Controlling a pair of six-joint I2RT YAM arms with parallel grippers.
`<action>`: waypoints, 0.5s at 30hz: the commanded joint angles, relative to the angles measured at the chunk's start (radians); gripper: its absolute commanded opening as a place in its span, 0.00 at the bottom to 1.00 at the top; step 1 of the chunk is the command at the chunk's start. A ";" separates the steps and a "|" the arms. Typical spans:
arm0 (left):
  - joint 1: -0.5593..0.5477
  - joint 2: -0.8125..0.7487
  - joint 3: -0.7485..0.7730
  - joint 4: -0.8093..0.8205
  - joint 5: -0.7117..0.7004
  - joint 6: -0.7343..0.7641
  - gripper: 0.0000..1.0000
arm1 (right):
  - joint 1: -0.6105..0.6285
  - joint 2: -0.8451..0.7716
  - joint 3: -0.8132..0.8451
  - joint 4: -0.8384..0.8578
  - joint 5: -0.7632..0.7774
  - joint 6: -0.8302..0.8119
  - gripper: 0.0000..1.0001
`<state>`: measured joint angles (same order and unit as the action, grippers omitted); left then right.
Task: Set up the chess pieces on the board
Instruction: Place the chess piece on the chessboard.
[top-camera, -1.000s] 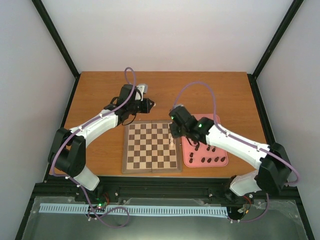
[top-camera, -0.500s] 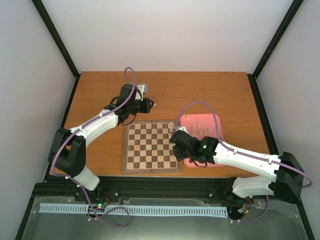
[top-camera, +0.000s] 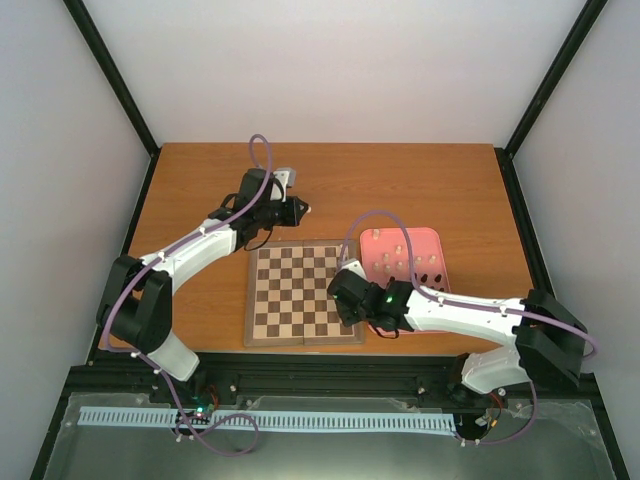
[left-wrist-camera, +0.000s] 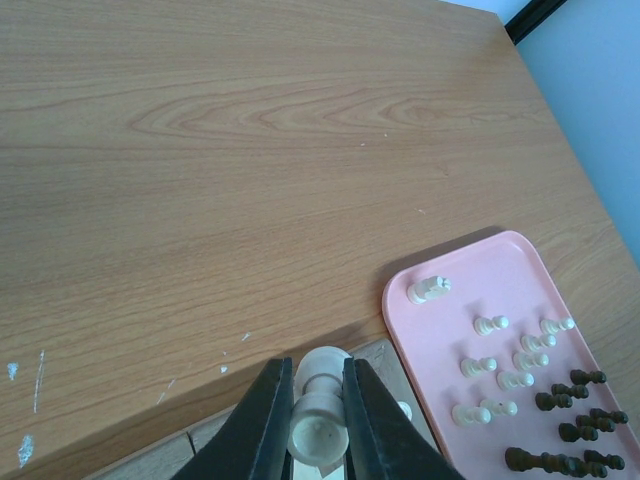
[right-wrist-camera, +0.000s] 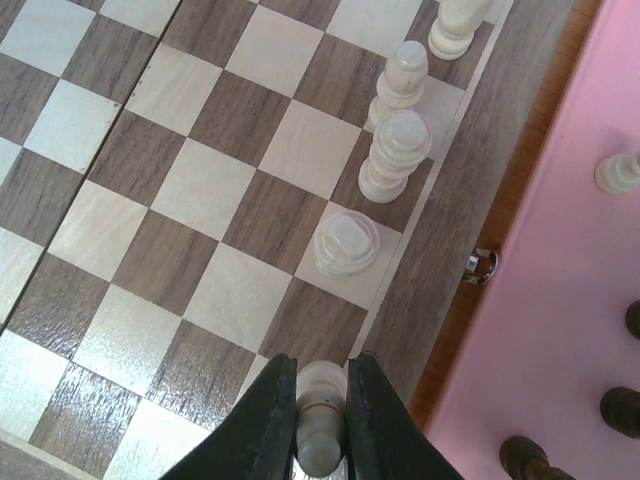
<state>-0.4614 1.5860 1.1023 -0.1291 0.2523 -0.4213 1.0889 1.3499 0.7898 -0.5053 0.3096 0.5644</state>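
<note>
The board (top-camera: 300, 293) lies at the near edge of the table, and its light and dark squares (right-wrist-camera: 200, 200) fill the right wrist view. Several cream chess pieces (right-wrist-camera: 395, 155) stand along its right edge column. My right gripper (right-wrist-camera: 321, 410) is shut on a cream piece (right-wrist-camera: 322, 385), low over the near end of that column (top-camera: 348, 305). My left gripper (left-wrist-camera: 318, 400) is shut on another cream piece (left-wrist-camera: 320, 420). It hovers just beyond the board's far edge (top-camera: 303, 209).
A pink tray (top-camera: 428, 240) lies right of the board. It holds several cream pieces (left-wrist-camera: 483, 365) and dark pieces (left-wrist-camera: 575, 395). A metal latch (right-wrist-camera: 480, 263) sticks out of the board's right side, next to the tray's edge (right-wrist-camera: 560, 300). Bare wooden table (left-wrist-camera: 250, 150) lies beyond.
My right arm has swung toward the near edge along the board's right column, carrying its cream piece and uncovering the tray. The left arm has not moved.
</note>
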 joint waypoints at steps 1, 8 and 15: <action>-0.002 0.023 0.040 -0.002 -0.004 0.021 0.01 | 0.011 0.023 0.011 0.042 0.045 0.011 0.12; -0.002 0.025 0.041 -0.002 -0.005 0.024 0.01 | 0.009 0.059 0.015 0.062 0.046 0.009 0.12; -0.002 0.023 0.041 -0.004 -0.009 0.025 0.01 | 0.009 0.075 0.020 0.080 0.065 0.006 0.12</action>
<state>-0.4614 1.6058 1.1027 -0.1295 0.2516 -0.4206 1.0889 1.4075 0.7902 -0.4564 0.3344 0.5648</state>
